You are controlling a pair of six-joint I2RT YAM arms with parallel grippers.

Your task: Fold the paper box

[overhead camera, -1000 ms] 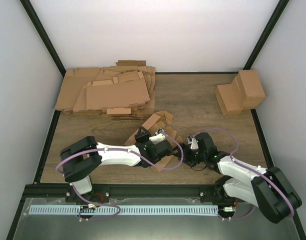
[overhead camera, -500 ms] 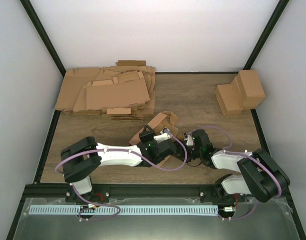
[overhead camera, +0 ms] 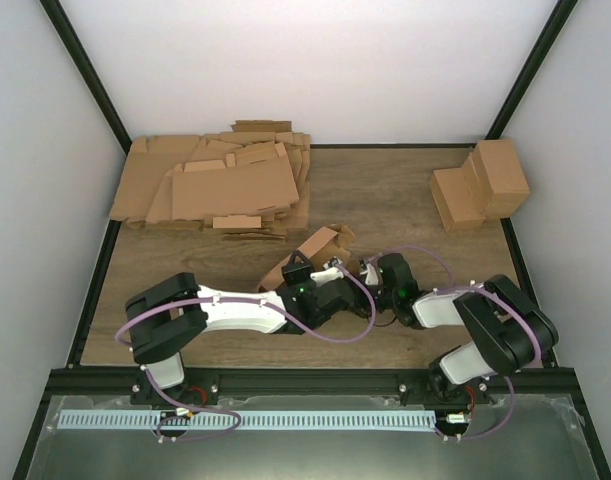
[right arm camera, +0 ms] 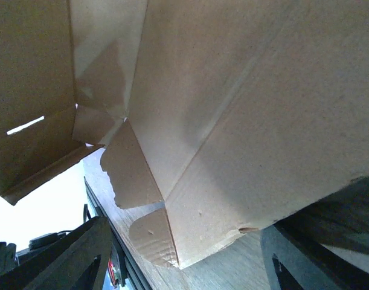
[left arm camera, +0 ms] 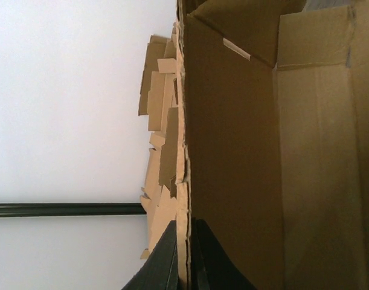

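Note:
The paper box (overhead camera: 320, 243) is a brown cardboard piece, half raised, with creased panels, at the table's middle. My left gripper (overhead camera: 332, 274) is shut on one upright wall of it. In the left wrist view the two black fingers (left arm camera: 166, 263) pinch the wall's edge (left arm camera: 184, 229), with the box's inside (left arm camera: 244, 151) to the right. My right gripper (overhead camera: 369, 272) is right beside the box's right side. In the right wrist view its fingers (right arm camera: 72, 260) stand wide apart, and the box's outer panel (right arm camera: 244, 96) and a rounded flap (right arm camera: 151, 238) fill the view between them.
A thick heap of flat cardboard sheets (overhead camera: 220, 185) lies at the back left and also shows in the left wrist view (left arm camera: 161, 121). Folded brown boxes (overhead camera: 482, 183) stand at the back right. A black frame rail (overhead camera: 285, 378) runs along the near edge.
My right arm has swung left and its gripper has closed in on the box's right side. My left gripper has shifted slightly right with the wall, and the box stands more upright.

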